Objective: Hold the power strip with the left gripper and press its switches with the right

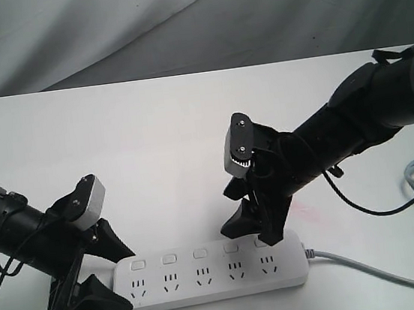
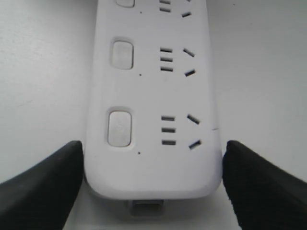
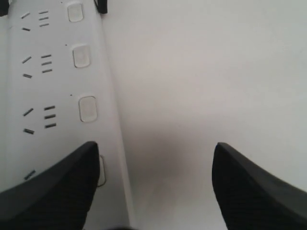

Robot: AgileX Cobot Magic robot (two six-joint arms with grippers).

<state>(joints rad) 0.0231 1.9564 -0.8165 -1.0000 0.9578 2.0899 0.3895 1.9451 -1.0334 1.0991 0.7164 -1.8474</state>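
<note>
White table [image 1: 188,127], grey drape behind. Flat on it, the power strip [image 1: 215,279]: rigid, light, smooth plastic. It will likely skate unless pinched across its width. Jaws of the left gripper [image 1: 124,280] straddle the cable-free end; contact unclear. On the right gripper [image 1: 251,234] jaws spread, one finger over the end of the switches [image 1: 199,253].

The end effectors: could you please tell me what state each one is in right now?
Left end effector: closed on the end of the power strip.
Right end effector: open, holding nothing.
</note>
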